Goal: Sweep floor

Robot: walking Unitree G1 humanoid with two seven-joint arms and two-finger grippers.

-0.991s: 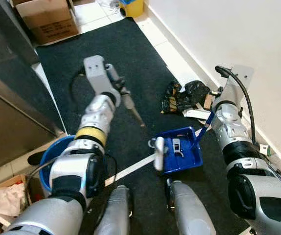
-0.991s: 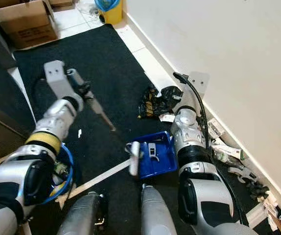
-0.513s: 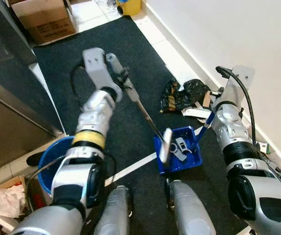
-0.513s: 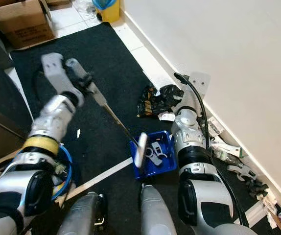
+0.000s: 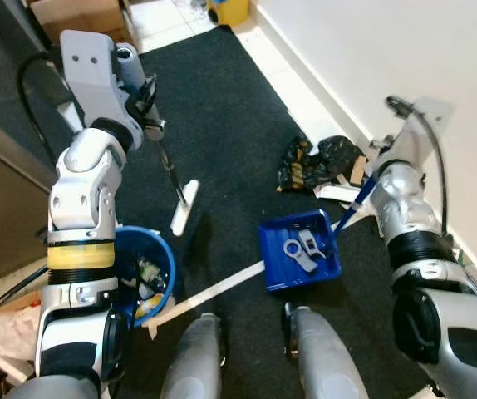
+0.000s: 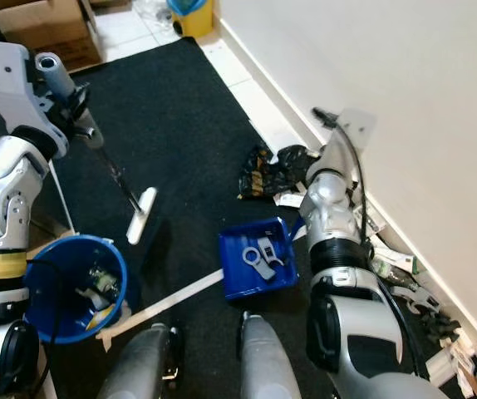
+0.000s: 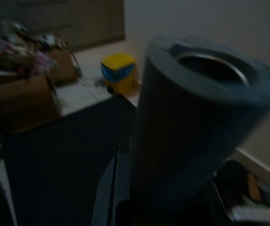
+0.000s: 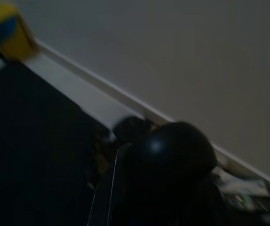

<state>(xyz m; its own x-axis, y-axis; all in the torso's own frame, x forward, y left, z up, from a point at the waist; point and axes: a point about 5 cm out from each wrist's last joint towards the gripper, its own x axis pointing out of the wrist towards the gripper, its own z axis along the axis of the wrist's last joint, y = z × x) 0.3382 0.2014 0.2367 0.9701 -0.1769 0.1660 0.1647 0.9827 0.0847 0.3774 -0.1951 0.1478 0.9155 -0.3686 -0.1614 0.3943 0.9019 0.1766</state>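
Black mat ran along a white wall, tile strip btwn them; cardboard box (image 6: pixel 43 37) and yellow bin (image 6: pixel 187 12) at far end.

L gripper (image 5: pixel 143 104) was raised, closed on the broom (image 5: pixel 172 179) by its grey foam grip. Broom shaft ran down and away from it toward robot's right, white head (image 5: pixel 184 208) hanging over the mat, apparently just off it.

R gripper (image 8: pixel 165 155) sat by the wall, appeared clamped on the dustpan's blue handle; fingers themselves not clear, wrist view too dark.

Dustpan (image 5: pixel 301 253) lay flat on the mat below R gripper, two grey bits in it.

Key relation: litter pile (image 5: pixel 317 162) sat beyond dustpan, against the wall, well to the right of broom head; R arm nearer. Blue bucket (image 5: pixel 143 274) sat under L arm.

No legible writing or brands.
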